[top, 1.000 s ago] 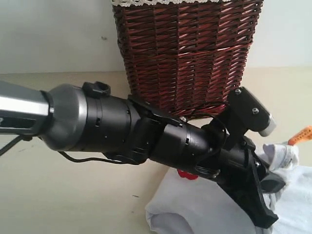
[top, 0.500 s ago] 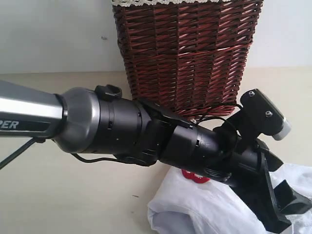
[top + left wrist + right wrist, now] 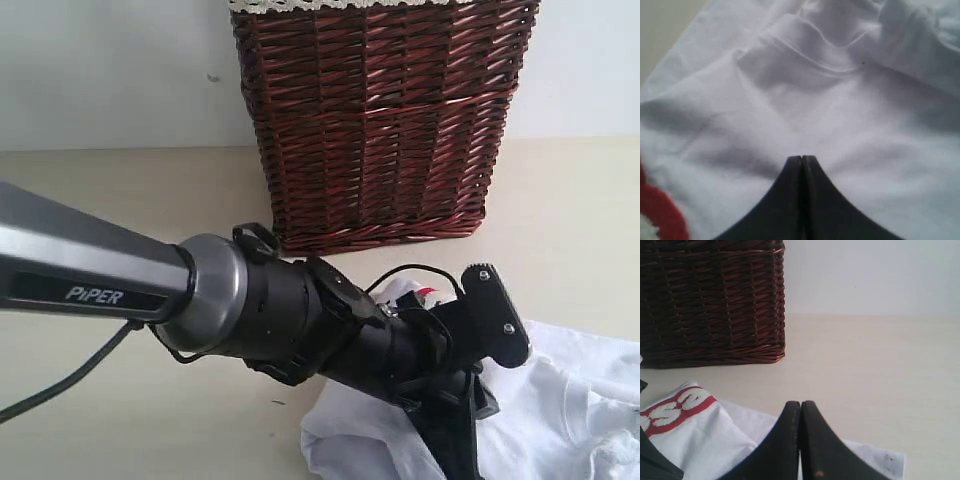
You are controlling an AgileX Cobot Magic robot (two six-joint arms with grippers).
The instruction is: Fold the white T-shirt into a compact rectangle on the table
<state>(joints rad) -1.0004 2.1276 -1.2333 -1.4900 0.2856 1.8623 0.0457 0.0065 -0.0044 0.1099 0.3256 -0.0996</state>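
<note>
The white T-shirt [image 3: 560, 410] lies crumpled on the table [image 3: 120, 420] at the lower right, in front of the basket. Its collar seam [image 3: 805, 60] shows in the left wrist view, with a bit of a red letter [image 3: 657, 212] at the edge. My left gripper [image 3: 802, 159] is shut, its tips right over the cloth with nothing visible between them. Its arm [image 3: 300, 320] reaches across from the left. My right gripper [image 3: 801, 404] is also shut and empty, well above the shirt's edge [image 3: 875, 455], beside the red-outlined letters [image 3: 670, 410]. It is out of the exterior view.
A tall dark brown wicker basket [image 3: 375, 120] stands at the back, close behind the shirt, also seen as the basket [image 3: 710, 300] in the right wrist view. Bare beige table [image 3: 870, 365] stretches beyond the right gripper.
The left gripper opened, let a bunched part of the shirt drop, then shut again. Its arm swung lower toward the cloth. The shirt now lies flatter at the right.
</note>
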